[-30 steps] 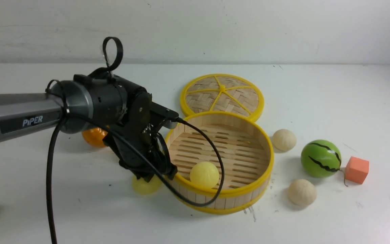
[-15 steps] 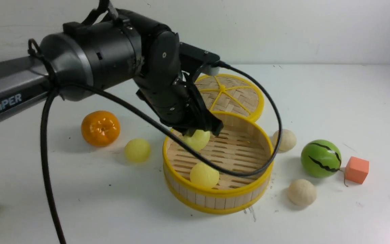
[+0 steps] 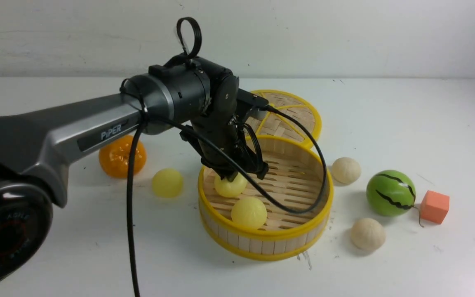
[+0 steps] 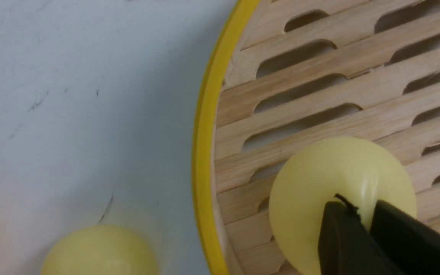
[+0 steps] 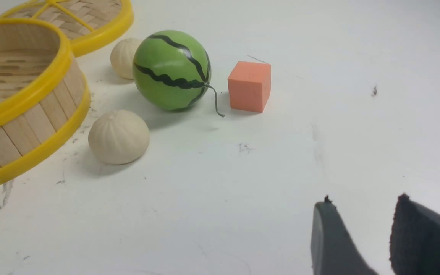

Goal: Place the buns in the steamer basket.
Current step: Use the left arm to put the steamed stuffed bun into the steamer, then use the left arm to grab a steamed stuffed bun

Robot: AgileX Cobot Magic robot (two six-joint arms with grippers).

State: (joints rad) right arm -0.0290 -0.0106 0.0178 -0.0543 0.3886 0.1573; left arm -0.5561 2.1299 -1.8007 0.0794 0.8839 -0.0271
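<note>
Left gripper (image 3: pixel 234 176) setting a yellow bun in the steamer basket (image 3: pixel 262 244); clock directions are read around the basket, with 12 o'clock away from the robot.

The basket sits mid-table with its flat woven lid (image 3: pixel 291 117) at 12 o'clock, against the back rim. A watermelon ball (image 3: pixel 390 192) lies at 3 o'clock and a mandarin (image 3: pixel 114 163) at 10 o'clock. Inside the basket, the pinched yellow bun (image 3: pixel 229 187) rests on the slats at 9 o'clock, its top nipped between the left gripper's nearly closed jaws. The second yellow bun (image 3: pixel 249 212) lies at 7 o'clock. Outside, the third yellow bun (image 3: pixel 167 182) sits at 9 o'clock, the far cream bun (image 3: pixel 346 170) at 2 o'clock and the near cream bun (image 3: pixel 368 234) at 4 o'clock. An orange cube (image 3: pixel 434 206) lies just beyond the watermelon ball. The right gripper (image 5: pixel 363 200) has its jaws parted and holds nothing.
</note>
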